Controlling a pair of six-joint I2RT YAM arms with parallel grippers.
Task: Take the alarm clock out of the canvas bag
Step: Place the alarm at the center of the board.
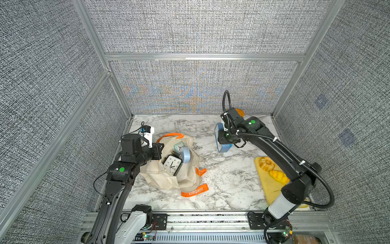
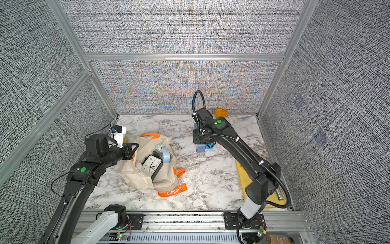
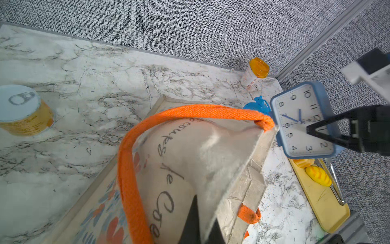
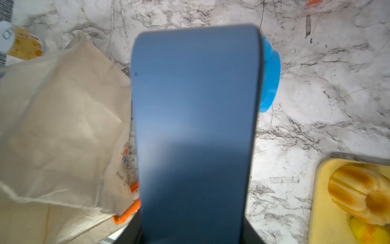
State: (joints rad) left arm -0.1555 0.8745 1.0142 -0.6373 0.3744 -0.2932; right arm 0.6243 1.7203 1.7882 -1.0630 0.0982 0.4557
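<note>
- The canvas bag (image 3: 221, 152) is showing cream cloth, dark curly writing, and orange and blue flowers.
- Its handles (image 3: 190, 109) are glowing bright orange.
- The blue alarm clock (image 3: 293, 118) is showing a white face with blue hands.
- The black alarm clock (image 1: 172, 165) is showing a white face too.
- The table (image 1: 221, 179) is looking white with grey marble lines.
- The tray (image 1: 268, 186) is looking yellow.

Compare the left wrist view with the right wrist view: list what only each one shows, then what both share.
Only the left wrist view: the dial of the blue alarm clock, and the orange lid of a bottle near the wall.
Only the right wrist view: the clock's plain blue casing up close, filling the centre.
Both: the canvas bag, the marble table, the can, and the yellow tray with bread on it.
</note>
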